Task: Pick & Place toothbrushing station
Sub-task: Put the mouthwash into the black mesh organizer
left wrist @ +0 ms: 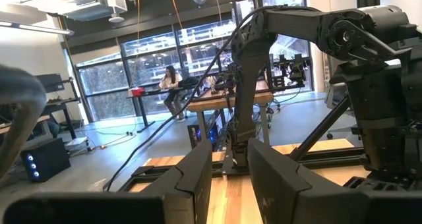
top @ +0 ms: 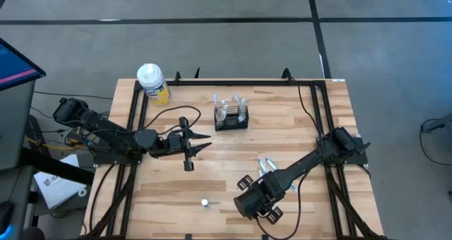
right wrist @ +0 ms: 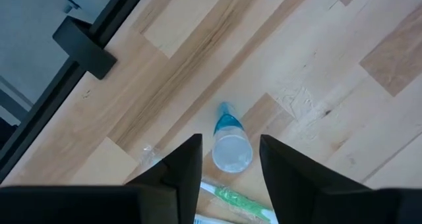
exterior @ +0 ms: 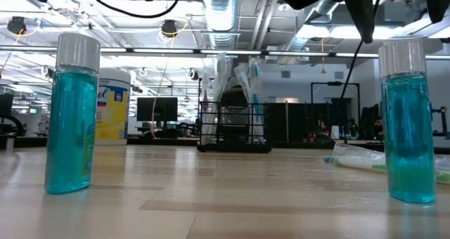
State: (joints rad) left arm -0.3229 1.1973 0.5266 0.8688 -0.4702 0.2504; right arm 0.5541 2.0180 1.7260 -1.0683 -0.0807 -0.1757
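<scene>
The toothbrushing station (top: 232, 117), a small black wire-mesh holder with clear-wrapped items standing in it, rests on the wooden table at the far middle; it also shows in the low view (exterior: 234, 128). My right gripper (right wrist: 231, 143) points down, open, above a small blue bottle (right wrist: 231, 148) with a white cap, which stands upright on the table (exterior: 408, 123). Its fingers stand either side of the cap, apart from it. In the high view the right gripper (top: 258, 196) hides this bottle. My left gripper (top: 205, 142) hovers open and level, left of the station, with nothing between its fingers (left wrist: 229, 178).
A second blue bottle (top: 205, 203) stands near the front edge (exterior: 70, 116). A plastic-wrapped green toothbrush (right wrist: 231, 199) lies beside the right gripper's bottle (top: 268, 166). A white-capped yellow bottle (top: 152, 82) stands at the far left corner. A black frame (top: 233, 82) edges the table.
</scene>
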